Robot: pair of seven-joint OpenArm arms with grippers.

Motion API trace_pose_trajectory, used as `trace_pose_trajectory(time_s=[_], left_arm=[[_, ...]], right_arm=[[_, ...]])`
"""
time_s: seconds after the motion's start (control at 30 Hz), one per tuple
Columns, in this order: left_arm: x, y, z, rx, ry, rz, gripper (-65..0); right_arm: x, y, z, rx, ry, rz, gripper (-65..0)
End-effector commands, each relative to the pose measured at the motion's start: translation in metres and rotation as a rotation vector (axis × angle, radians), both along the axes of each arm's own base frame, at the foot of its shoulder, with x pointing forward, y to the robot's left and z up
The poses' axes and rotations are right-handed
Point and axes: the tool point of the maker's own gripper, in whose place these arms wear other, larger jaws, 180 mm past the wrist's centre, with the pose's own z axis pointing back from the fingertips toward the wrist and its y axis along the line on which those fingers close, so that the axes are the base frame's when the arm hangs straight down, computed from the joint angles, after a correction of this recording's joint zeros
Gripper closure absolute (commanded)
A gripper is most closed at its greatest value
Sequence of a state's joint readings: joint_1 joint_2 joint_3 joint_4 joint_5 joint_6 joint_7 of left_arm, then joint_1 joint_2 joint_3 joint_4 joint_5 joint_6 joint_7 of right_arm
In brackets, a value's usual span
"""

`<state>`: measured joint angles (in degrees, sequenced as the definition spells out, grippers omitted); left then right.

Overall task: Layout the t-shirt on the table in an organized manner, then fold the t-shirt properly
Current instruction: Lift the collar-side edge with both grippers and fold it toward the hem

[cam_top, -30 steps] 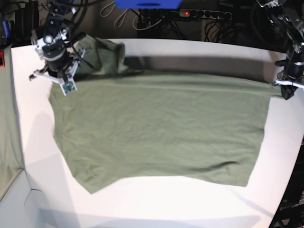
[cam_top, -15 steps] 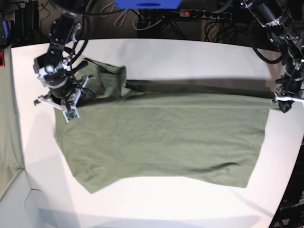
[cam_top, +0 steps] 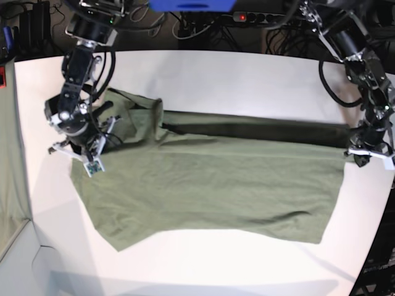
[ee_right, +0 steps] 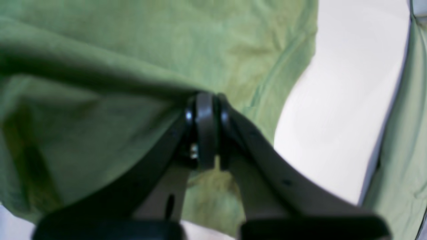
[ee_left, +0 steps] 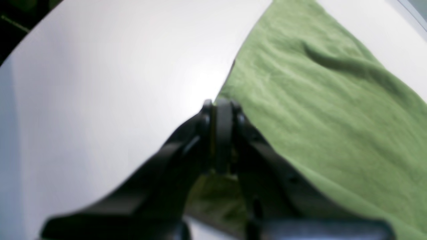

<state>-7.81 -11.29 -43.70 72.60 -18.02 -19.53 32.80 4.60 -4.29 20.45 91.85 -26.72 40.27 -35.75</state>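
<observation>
The olive-green t-shirt (cam_top: 210,179) lies spread across the white table (cam_top: 247,74), with its far edge lifted and doubled toward the near side. On the left of the base view, my right gripper (cam_top: 83,151) is shut on the shirt's edge near a bunched sleeve. The right wrist view shows its tips (ee_right: 205,100) pinching a taut ridge of the t-shirt (ee_right: 133,40). My left gripper (cam_top: 364,155) is shut on the opposite edge at the right. In the left wrist view its tips (ee_left: 220,110) are closed at the border of the t-shirt (ee_left: 327,110), over the table (ee_left: 100,83).
A pale grey-green cloth strip (cam_top: 9,154) hangs off the table's left side, and it also shows in the right wrist view as a pale strip (ee_right: 407,133). Behind the table lie a power strip (cam_top: 259,17), cables and a blue object (cam_top: 191,5).
Both grippers have moved toward the near side of the table. They have drawn the shirt's far edge with them, so the folded strip now lies further over the body.
</observation>
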Motion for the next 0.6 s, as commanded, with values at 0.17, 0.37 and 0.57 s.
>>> trace_pose_trajectory(time_s=[0.17,0.37,0.57], left_arm=[[0.012,0.007,0.007,-0.008,-0.037,0.012,0.0],[0.018,0.007,0.001,-0.032,-0.052,0.027,0.0],[0.018,0.016,-0.013,-0.057,-0.006,0.036,-16.9]], right_arm=[[0.021,-0.004,0.008,0.005,-0.036,0.008,0.0],[0.023,-0.004,-0.001,0.016,-0.009,0.011,0.0],[0.022,-0.005,-0.001,0.013,-0.007,0.01,-12.0]])
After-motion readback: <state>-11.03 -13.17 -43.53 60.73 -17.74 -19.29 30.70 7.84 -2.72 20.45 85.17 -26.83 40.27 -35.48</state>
